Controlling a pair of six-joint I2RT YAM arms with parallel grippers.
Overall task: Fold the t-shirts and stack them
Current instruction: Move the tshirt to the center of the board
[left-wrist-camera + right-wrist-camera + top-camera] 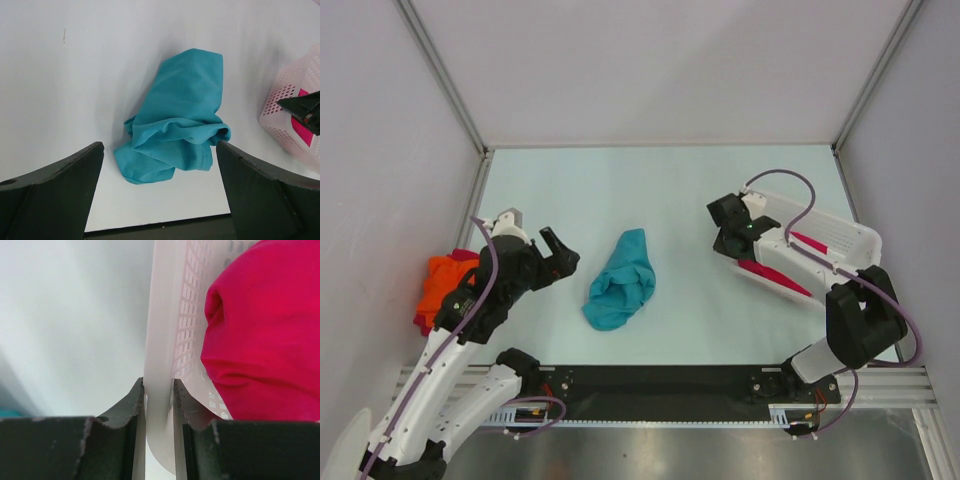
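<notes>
A teal t-shirt (pixel 620 280) lay crumpled in a loose, bunched heap near the middle of the pale table (pixel 670 190), its narrower end pointing away from the arms and its wider, rumpled end nearest them. No gripper touched it. Just to its left, the left gripper (pixel 563 255) hovered above the table with its two dark fingers spread wide apart and nothing between them; in the left wrist view the teal heap sat framed between those fingers. At the far left edge of the table, beside the left arm, an orange t-shirt (pixel 448 280) sat in a pile with a sliver of dark red cloth (pixel 423 322) showing at its near edge. Well to the right of the teal heap stood a white lattice basket (pixel 840 235) holding a magenta-pink t-shirt (pixel 265 330), which pressed against the perforated wall. The right gripper (pixel 159 390) was clamped on the basket's left wall, one finger on each side of the thin plastic.
</notes>
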